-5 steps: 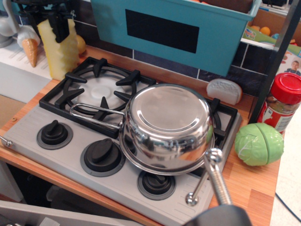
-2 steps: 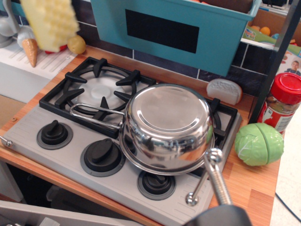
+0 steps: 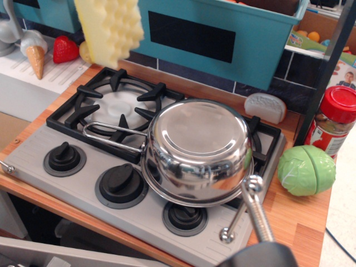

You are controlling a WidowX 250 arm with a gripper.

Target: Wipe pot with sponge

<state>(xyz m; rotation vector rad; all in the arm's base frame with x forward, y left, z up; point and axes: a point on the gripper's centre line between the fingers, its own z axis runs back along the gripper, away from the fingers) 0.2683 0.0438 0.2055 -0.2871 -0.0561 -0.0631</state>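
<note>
A: One view only, so everything comes from it. The sponge [image 3: 109, 26] hangs in the air at the top left, above the back corner of the stove [image 3: 67, 142], its upper end cut off by the picture's edge.

B: And the gripper?

A: Out of frame. I cannot tell how far its jaws are open. I judge that something above is gripping the sponge, since nothing under it bears it up.

B: Where is the pot [image 3: 197, 150]?

A: Upside down on the right front of the stove, mirror bottom facing up, wire handle [image 3: 111, 136] reaching left over the left burner grate [image 3: 119, 103]. That upturned bottom looks like the surface to wipe; the sponge is well apart from it, up and to the left.

B: What else is about?

A: An ice-cream cone [image 3: 35, 58] and a strawberry [image 3: 64, 49] on the left ledge, a teal bin [image 3: 217, 33] hanging behind, a grey-white piece [image 3: 265, 107] behind the pot, a cabbage [image 3: 306, 169] and a red-lidded jar [image 3: 337, 125] to the right, and a metal rod [image 3: 253, 208] rising at the front right.

B: Anything in the way?

A: Between sponge and pot, nothing that I can see. The bin's lower edge sits close behind the path, so a high swing could brush it.
</note>
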